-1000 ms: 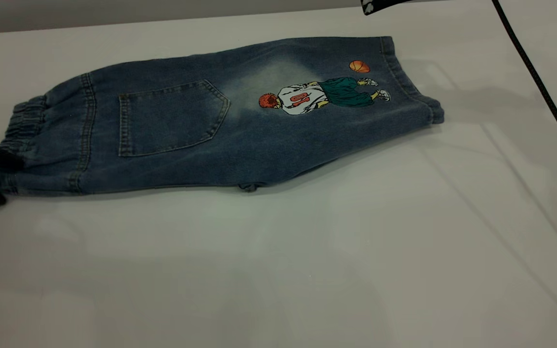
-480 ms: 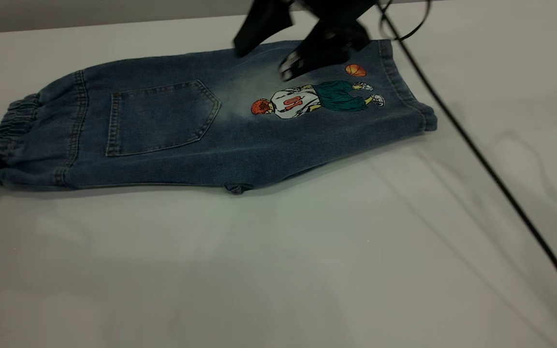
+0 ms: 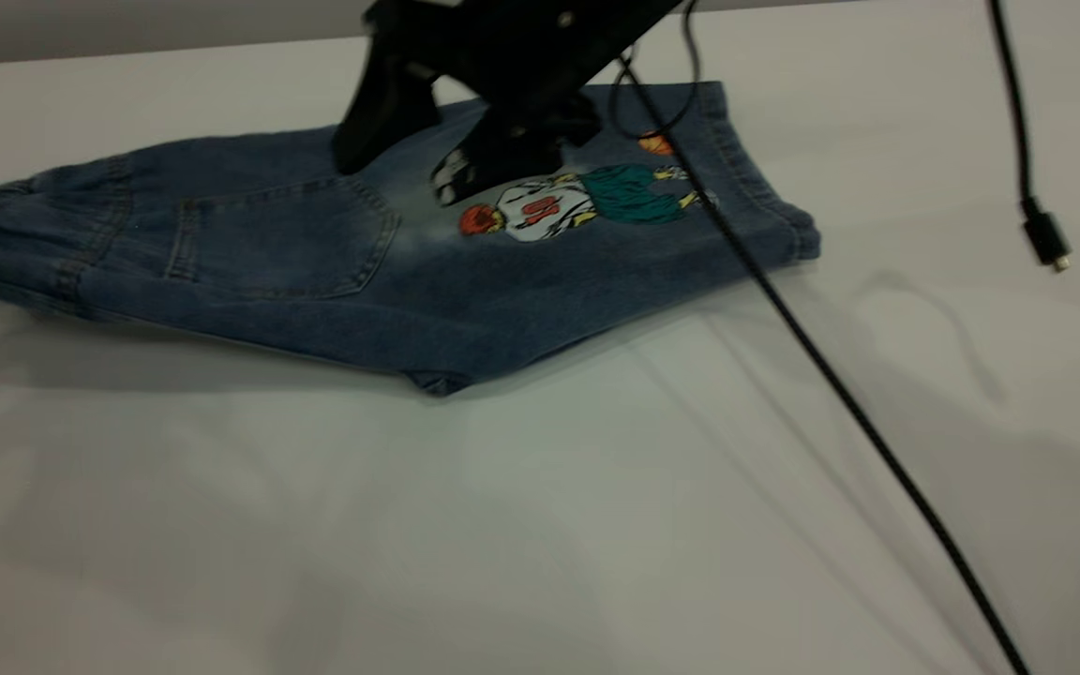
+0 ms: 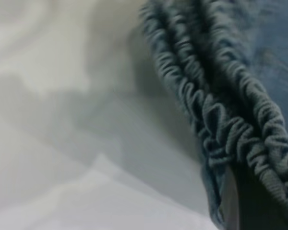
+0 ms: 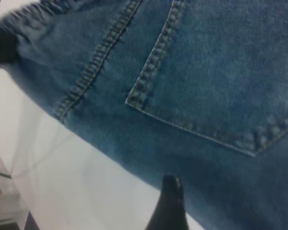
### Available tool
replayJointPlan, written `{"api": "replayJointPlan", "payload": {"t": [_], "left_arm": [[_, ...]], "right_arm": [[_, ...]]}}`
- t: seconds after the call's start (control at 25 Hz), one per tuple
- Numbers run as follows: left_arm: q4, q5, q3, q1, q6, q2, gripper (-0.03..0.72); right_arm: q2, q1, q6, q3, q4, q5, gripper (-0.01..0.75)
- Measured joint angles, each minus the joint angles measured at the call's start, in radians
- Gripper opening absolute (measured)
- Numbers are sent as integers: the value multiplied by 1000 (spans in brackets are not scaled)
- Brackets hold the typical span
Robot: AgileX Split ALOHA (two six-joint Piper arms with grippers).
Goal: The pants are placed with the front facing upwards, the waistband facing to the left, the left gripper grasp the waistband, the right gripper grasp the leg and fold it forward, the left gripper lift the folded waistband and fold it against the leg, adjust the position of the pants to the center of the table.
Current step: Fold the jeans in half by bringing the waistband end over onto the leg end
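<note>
The blue denim pants (image 3: 334, 272) lie folded lengthwise on the table (image 3: 540, 525), back pocket (image 3: 277, 239) and cartoon print (image 3: 577, 202) facing up. The leg hem (image 3: 765, 197) points right. The waistband (image 4: 221, 120) end at the left is raised off the table, with a shadow under it. My left gripper (image 4: 249, 196) is shut on the gathered waistband and lies outside the exterior view; it shows as a dark shape (image 5: 1, 45) in the right wrist view. My right gripper (image 3: 399, 176) hangs open just above the pants between pocket and print, with both fingertips (image 5: 169, 191) showing.
A black cable (image 3: 831, 375) runs from the right arm diagonally across the right of the table to the front edge. A loose cable end with a plug (image 3: 1046, 239) hangs at the far right. Bare table spreads in front of the pants.
The right arm has swung in from the back right and now hovers over the pants. The waistband end has risen off the table and the pants have slid left.
</note>
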Motion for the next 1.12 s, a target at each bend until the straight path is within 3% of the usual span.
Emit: {"api": "replayJointPlan", "payload": {"t": [0.12, 0.32, 0.64, 1.0, 1.12], "left_arm": [[61, 20, 0, 0, -49, -86, 113], [39, 69, 0, -6, -63, -196, 113], [22, 88, 0, -140, -66, -260, 113], [-27, 29, -1, -277, -69, -277, 113], [-33, 33, -1, -291, -59, -277, 113]], "right_arm": [[27, 37, 12, -36, 2, 0, 537], [71, 90, 24, -56, 3, 0, 534], [117, 168, 24, -83, 13, 8, 530], [124, 186, 25, -116, 57, 47, 527], [124, 198, 25, -116, 39, 69, 527]]}}
